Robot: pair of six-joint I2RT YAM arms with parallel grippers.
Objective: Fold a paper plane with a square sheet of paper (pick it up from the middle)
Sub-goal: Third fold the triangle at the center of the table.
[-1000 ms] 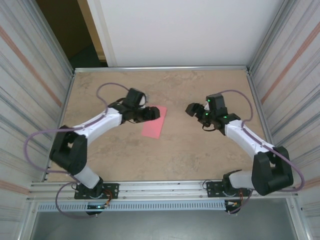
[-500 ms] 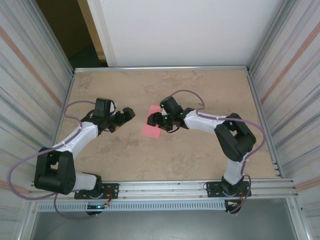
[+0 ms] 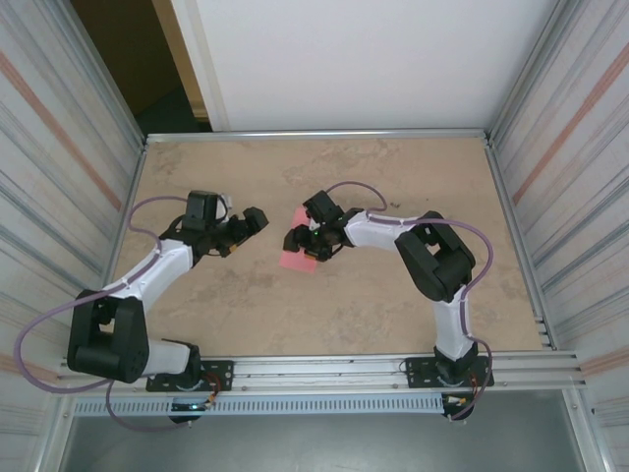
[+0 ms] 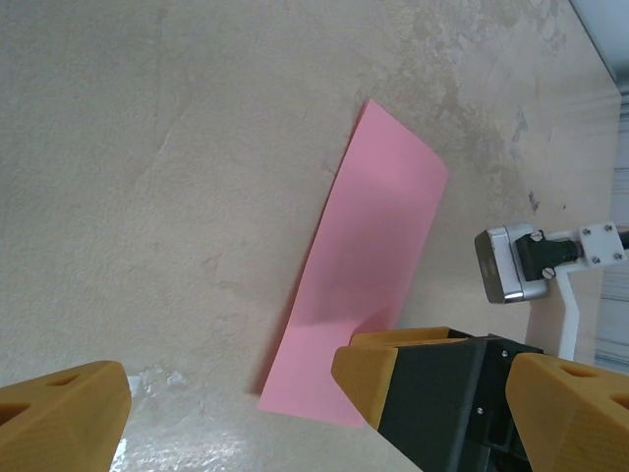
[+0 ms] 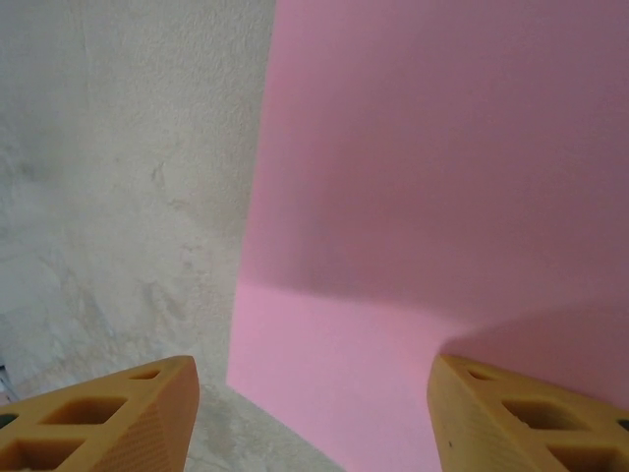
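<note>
Near the middle of the counter (image 3: 393, 177), a little to the left in the top view, the pink paper (image 3: 293, 262) lies flat. Its far part is partly hidden under the right tool (image 3: 303, 239), so from above I see its near strip with two sharp corners and a piece of the far part.

From the right wrist view, the paper (image 5: 432, 177) takes the right side of the frame. Its long left edge runs straight from the top down to a corner at the lower middle. The two orange fingers are wide apart, so this tool is open and grips nothing: one finger (image 5: 118, 418) is over the counter just outside that edge, and the other finger (image 5: 521, 418) is over the paper. A fainter band crosses the sheet; I cannot tell if it is a crease or a shadow.

The left tool (image 3: 248, 224) stands just to the left of the paper, with a strip of counter between them. It is also open and holds nothing. From its wrist view one finger (image 4: 64, 413) is at the lower left. The paper (image 4: 378, 226) looks like a long narrow strip with clean straight edges, going from the lower middle to the upper right. An orange and black part of the right tool (image 4: 432, 393) sits at the paper's lower right corner.

Open counter runs from the paper to the metal rail (image 3: 314, 134) at the top of the frame, and also to the right and the bottom. The folded right arm (image 3: 432, 261) takes the room on the right of the middle.
</note>
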